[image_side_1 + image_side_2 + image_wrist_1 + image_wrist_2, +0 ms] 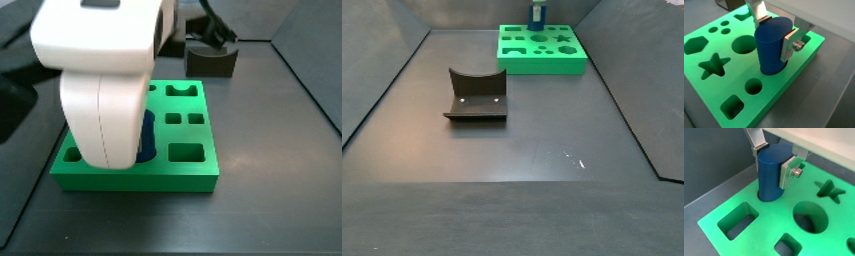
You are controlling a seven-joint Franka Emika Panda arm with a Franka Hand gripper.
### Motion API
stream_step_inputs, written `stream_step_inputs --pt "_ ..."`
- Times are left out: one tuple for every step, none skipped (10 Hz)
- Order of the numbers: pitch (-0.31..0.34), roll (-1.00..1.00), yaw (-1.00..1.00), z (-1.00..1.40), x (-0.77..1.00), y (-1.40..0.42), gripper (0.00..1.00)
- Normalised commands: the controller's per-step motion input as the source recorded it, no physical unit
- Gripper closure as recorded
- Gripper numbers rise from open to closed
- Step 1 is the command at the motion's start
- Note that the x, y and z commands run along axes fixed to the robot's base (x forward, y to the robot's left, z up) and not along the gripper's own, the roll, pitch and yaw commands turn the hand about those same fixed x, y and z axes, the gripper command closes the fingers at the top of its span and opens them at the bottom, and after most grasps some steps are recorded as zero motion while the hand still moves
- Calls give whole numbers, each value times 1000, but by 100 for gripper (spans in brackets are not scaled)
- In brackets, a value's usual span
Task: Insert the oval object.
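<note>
Over the green block, the gripper clamps the oval object, its base down in a hole; the fixture shows in both side views and a wrist view.

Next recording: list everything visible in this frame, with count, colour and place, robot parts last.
Green block: one, green, with many shaped cut-outs, at the far end of the floor in a side view.
Oval object: one, blue, upright, lower end in a hole of the green block, gripped by the pincer.
Fixture: one, dark, on the floor, apart from the green block.
Floor: one, dark grey, under everything.
Pincer: one, silver fingers with dark pads, above the green block, closed on the oval object.
Arm: one, white, over the green block.
</note>
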Motion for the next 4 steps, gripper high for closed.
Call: stream_step_inputs --pt "26 80 -274 -366 106 0 100" --pt "19 97 -209 -309 34 0 100" --pt "0 -71 0 -77 169 17 100" --pt "0 -14 0 0 0 0 100"
